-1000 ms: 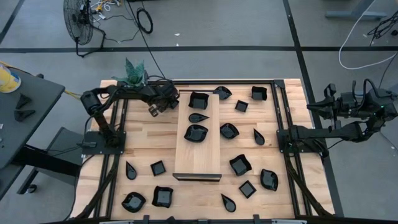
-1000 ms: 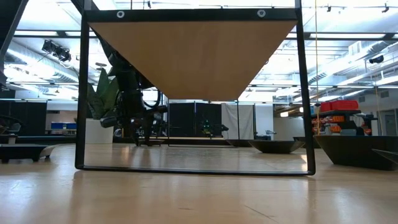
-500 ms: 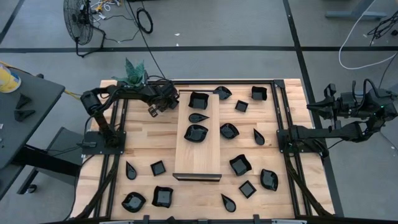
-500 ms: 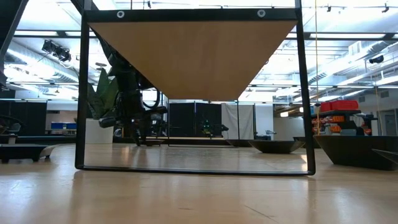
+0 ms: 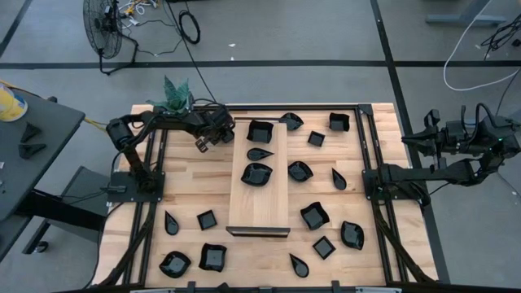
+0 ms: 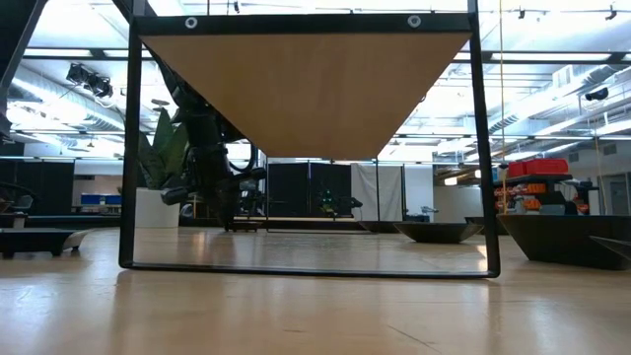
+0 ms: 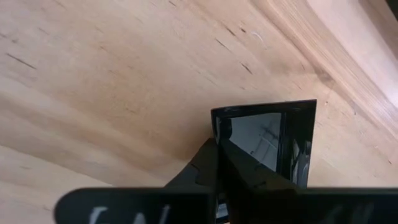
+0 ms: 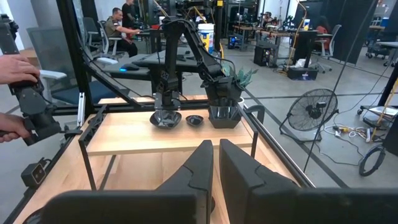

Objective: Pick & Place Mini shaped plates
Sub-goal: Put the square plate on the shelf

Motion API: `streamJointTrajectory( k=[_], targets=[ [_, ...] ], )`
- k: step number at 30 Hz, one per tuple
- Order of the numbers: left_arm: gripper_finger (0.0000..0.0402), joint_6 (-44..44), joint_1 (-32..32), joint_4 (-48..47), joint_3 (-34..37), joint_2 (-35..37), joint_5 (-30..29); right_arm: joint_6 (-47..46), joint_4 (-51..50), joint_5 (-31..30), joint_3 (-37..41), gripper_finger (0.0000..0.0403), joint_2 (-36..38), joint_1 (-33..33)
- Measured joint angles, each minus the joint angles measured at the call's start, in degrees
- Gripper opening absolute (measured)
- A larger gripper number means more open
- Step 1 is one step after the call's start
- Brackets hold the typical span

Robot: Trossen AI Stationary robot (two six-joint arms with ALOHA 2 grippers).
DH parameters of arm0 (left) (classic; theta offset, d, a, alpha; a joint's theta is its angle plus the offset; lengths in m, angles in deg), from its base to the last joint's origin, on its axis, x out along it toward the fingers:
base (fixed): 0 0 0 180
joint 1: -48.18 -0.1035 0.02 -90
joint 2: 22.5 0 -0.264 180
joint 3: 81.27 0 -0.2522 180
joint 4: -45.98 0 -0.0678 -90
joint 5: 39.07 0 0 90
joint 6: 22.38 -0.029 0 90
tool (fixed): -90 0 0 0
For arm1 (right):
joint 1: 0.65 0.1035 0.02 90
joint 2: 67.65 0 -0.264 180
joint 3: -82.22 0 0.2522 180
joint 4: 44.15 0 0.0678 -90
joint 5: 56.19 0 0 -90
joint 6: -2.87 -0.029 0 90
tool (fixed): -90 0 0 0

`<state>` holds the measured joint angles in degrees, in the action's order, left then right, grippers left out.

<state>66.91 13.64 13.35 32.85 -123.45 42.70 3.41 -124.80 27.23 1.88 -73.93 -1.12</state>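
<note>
Left wrist view: left gripper (image 7: pixel 217 155) has just clamped a square plate's (image 7: pixel 273 140) rim.
Plate sits on the table (image 5: pixel 187 183) left of the board (image 5: pixel 259 195), ready for lifting; right gripper (image 8: pixel 214 163), nearly closed and empty, waits off-table.

A long pale wooden board (image 5: pixel 259 183) stands raised on black metal legs lengthwise over the middle of the light butcher-block table (image 5: pixel 187 183). A small white pot with a spiky green plant (image 5: pixel 173 95) stands at the table's far left corner. A round black floor fan (image 5: pixel 102 23) stands on the grey floor beyond.
</note>
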Motion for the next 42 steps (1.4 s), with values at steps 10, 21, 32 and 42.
streamJointTrajectory(
  k=[10,21,32,42],
  targets=[
    [0.0008,-2.51,0.0,-1.13,0.0,0.37,-0.31,-0.01,0.0,0.01,0.0,0.0034,0.0,-0.01],
    [0.0007,-7.0,-1.07,-7.66,0.07,6.39,-2.61,-0.02,0.01,0.0,0.0,0.0034,-0.01,-0.02],
    [0.0007,-10.96,0.11,-22.91,0.07,19.37,-5.77,0.0,0.01,0.0,-0.01,0.0034,0.0,0.0],
    [0.0007,-10.84,6.59,-25.6,0.07,31.93,-4.72,0.0,-0.01,0.0,0.0,0.0034,-0.01,-0.01]
  ],
)
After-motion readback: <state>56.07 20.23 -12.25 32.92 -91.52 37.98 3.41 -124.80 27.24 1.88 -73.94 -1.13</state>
